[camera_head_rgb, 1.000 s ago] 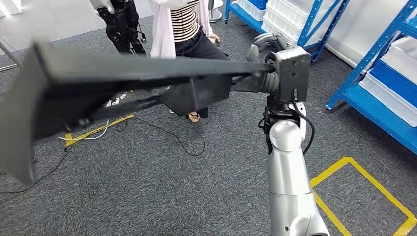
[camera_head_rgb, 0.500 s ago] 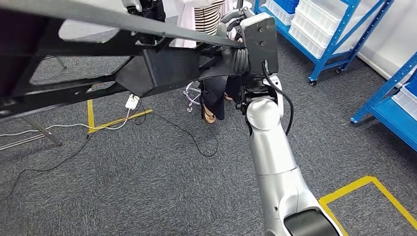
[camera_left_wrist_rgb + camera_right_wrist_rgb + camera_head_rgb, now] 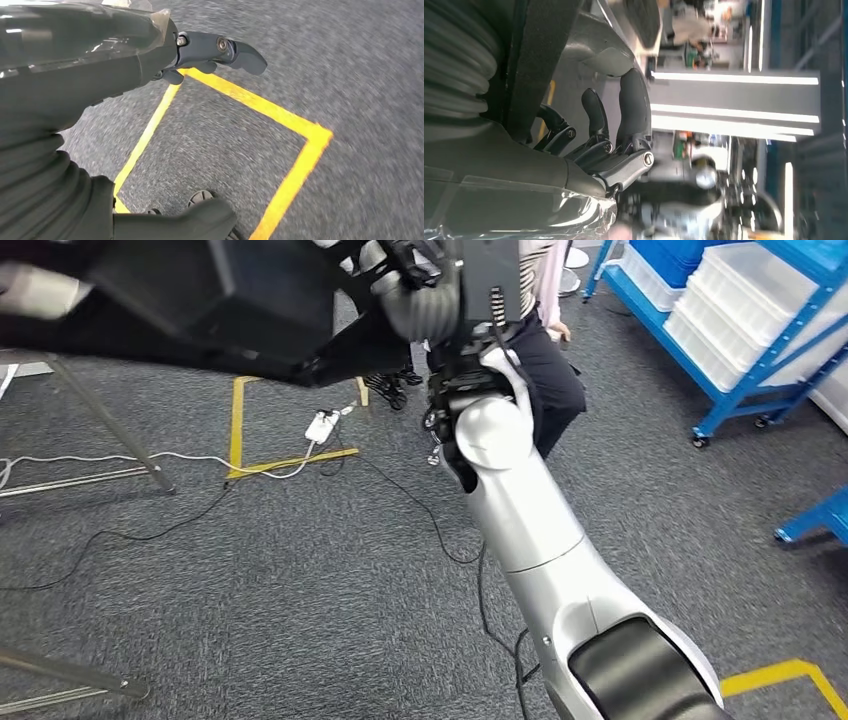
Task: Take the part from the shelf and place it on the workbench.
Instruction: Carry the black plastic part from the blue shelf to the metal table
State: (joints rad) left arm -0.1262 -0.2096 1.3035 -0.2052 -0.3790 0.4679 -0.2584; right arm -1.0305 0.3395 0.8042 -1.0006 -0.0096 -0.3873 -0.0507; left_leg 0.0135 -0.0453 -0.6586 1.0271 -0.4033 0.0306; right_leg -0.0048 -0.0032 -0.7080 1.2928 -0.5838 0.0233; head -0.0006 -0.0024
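Note:
The part (image 3: pixel 230 300) is a large black frame of bars and plates, held high across the upper left of the head view. My right hand (image 3: pixel 420 300) grips its end at the top of the raised silver arm. In the right wrist view the dark fingers (image 3: pixel 596 117) curl around a black bar of the part (image 3: pixel 544 60). My left hand (image 3: pixel 210 55) hangs over the grey carpet, with fingers and thumb apart and nothing in it.
A seated person (image 3: pixel 550 370) is just behind my right arm. Blue shelves with white bins (image 3: pixel 740 330) stand at the right. Yellow floor tape (image 3: pixel 290 460), a power strip (image 3: pixel 322 425), cables and thin metal stand legs (image 3: pixel 100 420) lie on the carpet to the left.
The whole picture has shifted, so the camera has turned; shelves slid right and the tape square came into view. The part sits higher and nearer, still held by my right hand.

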